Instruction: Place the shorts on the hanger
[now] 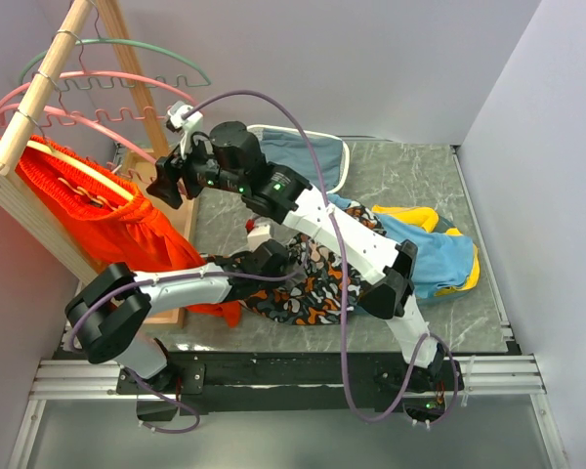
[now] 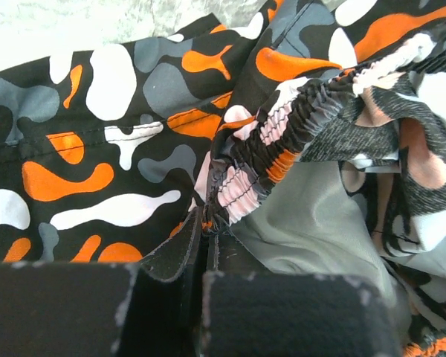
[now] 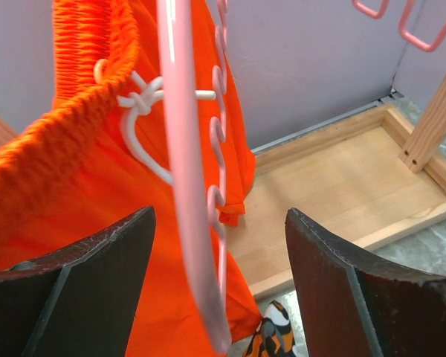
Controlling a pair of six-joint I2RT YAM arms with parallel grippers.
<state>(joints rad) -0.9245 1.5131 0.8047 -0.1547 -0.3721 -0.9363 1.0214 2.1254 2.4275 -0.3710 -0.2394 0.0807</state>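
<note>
**While your left gripper (image 2: 202,239) held the shorts (image 2: 119,149), the right gripper (image 3: 219,216) framed the hanger (image 3: 184,149)**

Because the pink hanger hung on the wooden rack (image 1: 49,93) rather than in your grip, I judged the step in hand to be fetching it. Your right gripper stood open, one finger on either side of the hanger's curved bar, just beside the orange garment (image 3: 74,171). Your left gripper was closed on the shorts at the elastic waistband. The shorts lay bunched on the tabletop (image 1: 410,176) near the arms' bases, next to the blue and yellow clothes (image 1: 439,256).

The next move, to my mind, called for closing the right fingers squarely on the bar. You would then lift its hook off the rail without dragging the orange garment along.

As for containers, the rack's shallow wooden base tray (image 3: 334,186) held only the rack's upright post in the part you could see.
</note>
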